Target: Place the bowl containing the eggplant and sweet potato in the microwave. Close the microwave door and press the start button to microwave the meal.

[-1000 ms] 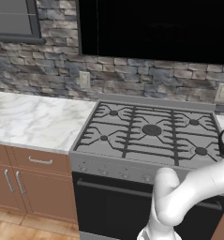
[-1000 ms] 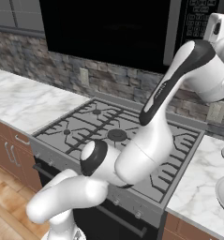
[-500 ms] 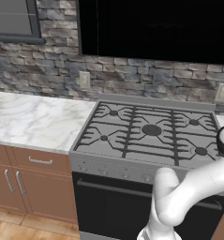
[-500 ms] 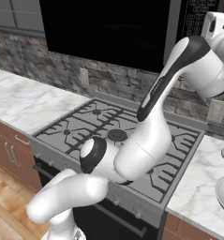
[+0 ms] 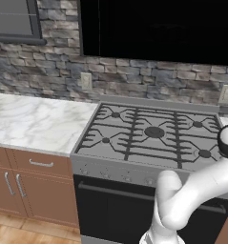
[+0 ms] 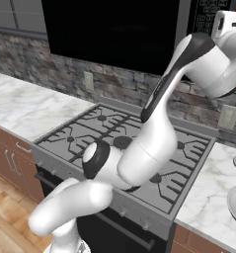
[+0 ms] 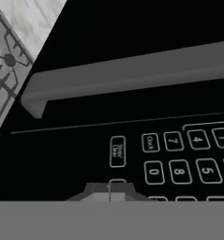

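**Pincer parked on the microwave keypad, door is shut**

Looking through the hand cam, my pincer (image 7: 109,193) is closed all the way, both tips pressed together with nothing between them. It's right up against the microwave (image 6: 114,29) keypad (image 7: 179,157); the tips sit at a small outlined button (image 7: 116,183) at the bottom of the column, and I can't make out that button's label. Just past the tips, further up the panel, is another little rounded button (image 7: 117,151) with two lines of text too blurry for me to read. To the side of that are the number keys: I can make out 0, 8, 5 in one row and 7, 4, 1 in the row beyond, plus a "Clock"-looking key next to the 7.

Beyond the keypad from the pincer runs the long grey door handle (image 7: 132,77), and the microwave door (image 6: 109,34) looks flush and closed in both base cams, a big black panel over the range. Can't see into the cavity through the dark window.

Well below the pincer is the gas stove (image 5: 153,136) with its black grates, oven front (image 5: 115,209) underneath. Marble counter (image 5: 34,121) runs off to one side, stone backsplash (image 5: 48,71) with a wall outlet (image 5: 86,81) behind it.

From the right base cam the arm reaches up high, with the hand at the microwave's lower right corner.
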